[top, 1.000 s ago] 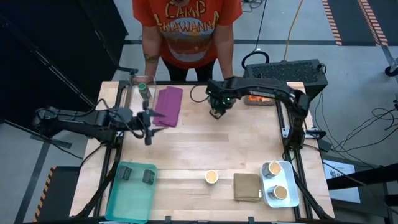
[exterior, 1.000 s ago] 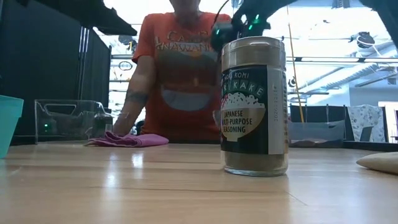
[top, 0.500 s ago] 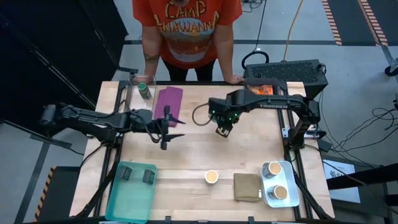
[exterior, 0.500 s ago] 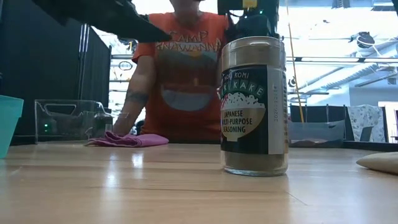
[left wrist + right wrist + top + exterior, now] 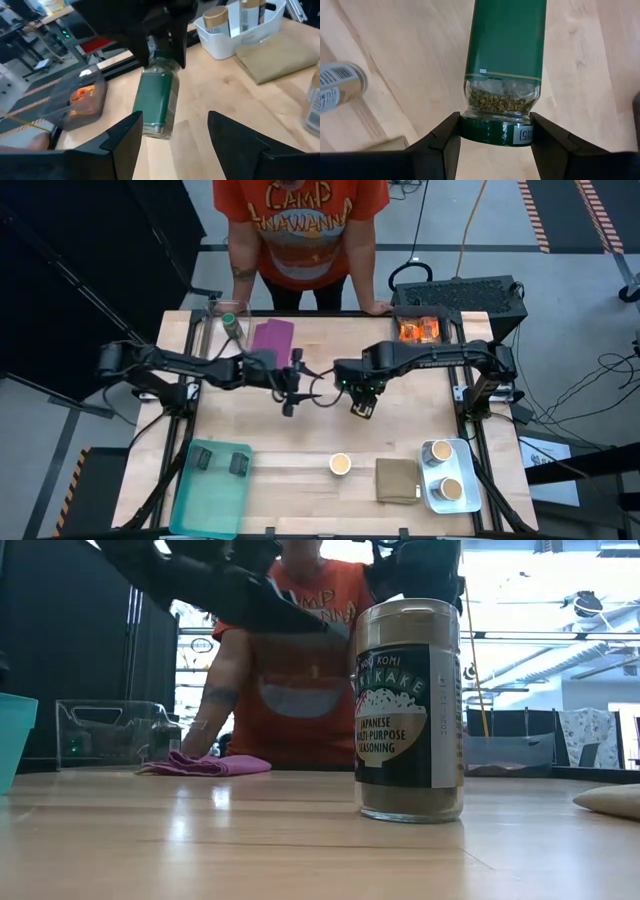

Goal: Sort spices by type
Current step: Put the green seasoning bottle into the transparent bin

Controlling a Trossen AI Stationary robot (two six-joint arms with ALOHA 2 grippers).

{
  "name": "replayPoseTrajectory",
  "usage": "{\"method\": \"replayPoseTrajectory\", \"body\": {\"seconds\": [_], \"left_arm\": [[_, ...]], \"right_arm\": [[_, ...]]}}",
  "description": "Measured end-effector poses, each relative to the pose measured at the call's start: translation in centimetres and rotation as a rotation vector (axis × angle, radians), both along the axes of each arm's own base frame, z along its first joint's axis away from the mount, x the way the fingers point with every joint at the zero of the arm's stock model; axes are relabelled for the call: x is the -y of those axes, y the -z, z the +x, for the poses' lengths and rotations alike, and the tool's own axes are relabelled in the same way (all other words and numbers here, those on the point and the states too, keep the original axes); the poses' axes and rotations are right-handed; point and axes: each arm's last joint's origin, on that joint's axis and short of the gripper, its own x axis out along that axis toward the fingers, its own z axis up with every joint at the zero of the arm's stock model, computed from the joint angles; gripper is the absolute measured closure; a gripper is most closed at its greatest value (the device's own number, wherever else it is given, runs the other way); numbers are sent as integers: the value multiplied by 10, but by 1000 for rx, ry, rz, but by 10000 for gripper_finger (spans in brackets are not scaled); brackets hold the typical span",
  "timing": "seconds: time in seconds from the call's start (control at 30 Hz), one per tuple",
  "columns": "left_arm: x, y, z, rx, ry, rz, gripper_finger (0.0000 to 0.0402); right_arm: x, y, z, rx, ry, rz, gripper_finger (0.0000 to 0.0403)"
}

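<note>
Two grippers are meeting over the middle of the table: the right gripper (image 5: 360, 406) is clamping its fingers (image 5: 445, 140) on the lid end of a green-labelled jar (image 5: 156, 102), holding it up off the table, while the left gripper (image 5: 290, 385) is moving in towards it with its fingers spread and empty, facing the jar. This is looking like a handover, so the next move is calling for the left fingers to close squarely on the jar's body before the right ones let go. Another green-lidded jar (image 5: 231, 323) is standing in the clear bin (image 5: 205, 330) at the far left corner, probably where this one is heading. Nearer the low camera, a furikake jar (image 5: 408, 710) is reading "JAPANESE MULTI-PURPOSE SEASONING"; a person's shirt (image 5: 300, 225) is reading "CAMP".
</note>
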Motion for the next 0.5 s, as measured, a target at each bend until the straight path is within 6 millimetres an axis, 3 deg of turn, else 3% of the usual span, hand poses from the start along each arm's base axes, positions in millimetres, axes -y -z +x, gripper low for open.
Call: {"method": "replayPoseTrajectory", "body": {"seconds": [0.3, 0.5], "left_arm": [[-17, -2, 33, -146, 48, -91, 171], [-20, 1, 48, -153, 48, -86, 171]], "right_arm": [[-11, 0, -3, -30, 13, 4, 229], [-11, 1, -4, -42, 15, 2, 229]]}}
